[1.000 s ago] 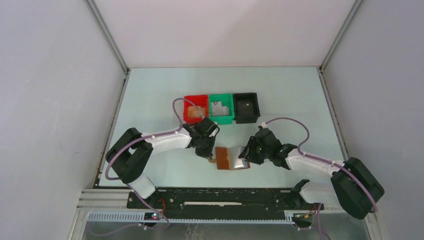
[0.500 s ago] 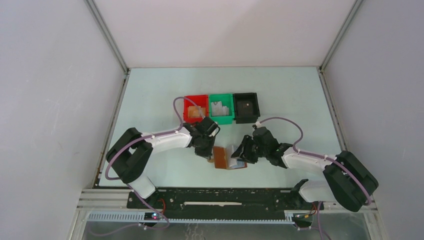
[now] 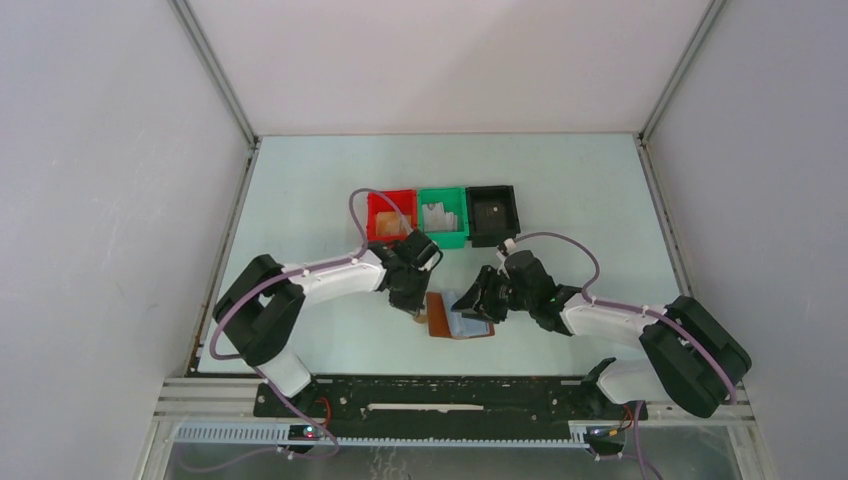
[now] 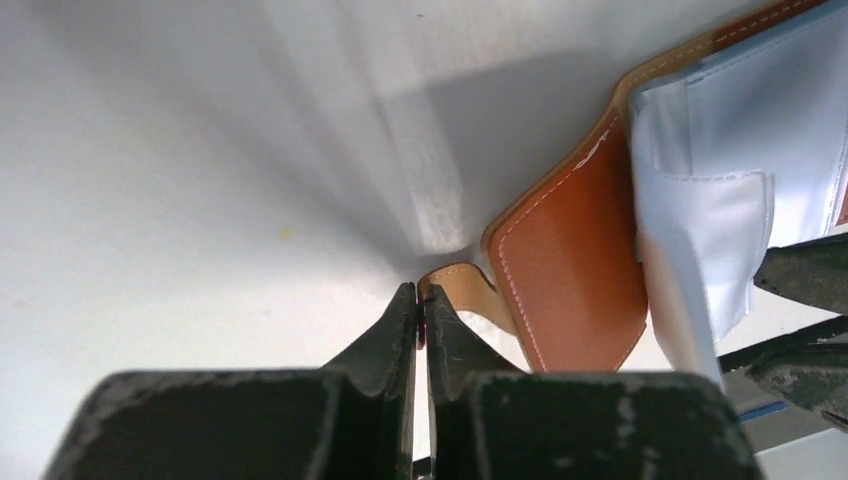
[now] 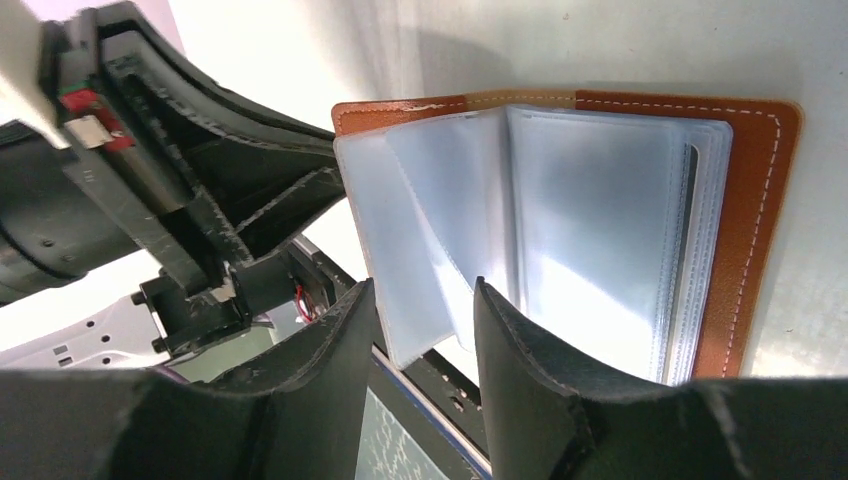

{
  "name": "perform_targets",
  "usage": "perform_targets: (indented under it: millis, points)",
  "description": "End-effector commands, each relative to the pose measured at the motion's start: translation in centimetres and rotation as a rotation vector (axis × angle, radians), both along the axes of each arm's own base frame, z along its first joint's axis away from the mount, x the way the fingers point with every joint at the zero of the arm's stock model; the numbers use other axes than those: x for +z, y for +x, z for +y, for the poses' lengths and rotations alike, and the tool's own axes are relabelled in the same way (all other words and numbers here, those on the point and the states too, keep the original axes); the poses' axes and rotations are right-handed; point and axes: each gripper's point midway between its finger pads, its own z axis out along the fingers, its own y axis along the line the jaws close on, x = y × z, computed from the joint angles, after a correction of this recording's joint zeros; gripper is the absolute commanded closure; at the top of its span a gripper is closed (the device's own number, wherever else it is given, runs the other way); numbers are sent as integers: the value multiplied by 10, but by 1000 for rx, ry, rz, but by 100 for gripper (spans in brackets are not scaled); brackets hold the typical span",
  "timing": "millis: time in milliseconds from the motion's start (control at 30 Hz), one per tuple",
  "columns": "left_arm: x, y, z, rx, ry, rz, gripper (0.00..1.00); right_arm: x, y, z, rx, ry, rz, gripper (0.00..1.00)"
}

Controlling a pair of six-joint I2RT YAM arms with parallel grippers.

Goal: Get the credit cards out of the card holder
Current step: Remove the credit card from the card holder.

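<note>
The card holder (image 3: 438,318) lies open on the table, brown leather outside (image 5: 760,200) and clear blue-grey sleeve leaves (image 5: 590,230) fanned up inside. My left gripper (image 4: 420,300) is shut on its little tan side tab (image 4: 465,282), at the holder's left edge (image 3: 419,311). My right gripper (image 5: 420,315) is open, hovering over the holder (image 3: 472,306). One loose sleeve leaf (image 5: 400,250) stands between its fingers, and neither pad visibly touches it. The credit cards are hidden; I cannot make out any in the sleeves.
Three square bins stand in a row just behind the arms: red (image 3: 373,212), green (image 3: 444,241) and black (image 3: 494,238). The red and green ones hold small pale pieces. Grey walls close in both sides, and the arm base rail runs along the near edge.
My right gripper has moved left over the holder, and the sleeve leaves that lay flat now stand up between its fingers. The left gripper has stayed on the tab.
</note>
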Motion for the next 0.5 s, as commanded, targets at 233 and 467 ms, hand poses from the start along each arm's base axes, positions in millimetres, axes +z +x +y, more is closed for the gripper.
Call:
perform_targets:
  millis: [233, 467]
  points:
    - [99, 34, 25, 70, 22, -275, 41, -5, 2, 7, 13, 0, -3, 54]
    - [140, 30, 4, 107, -189, -311, 41, -2, 4, 23, 48, -5, -20, 64]
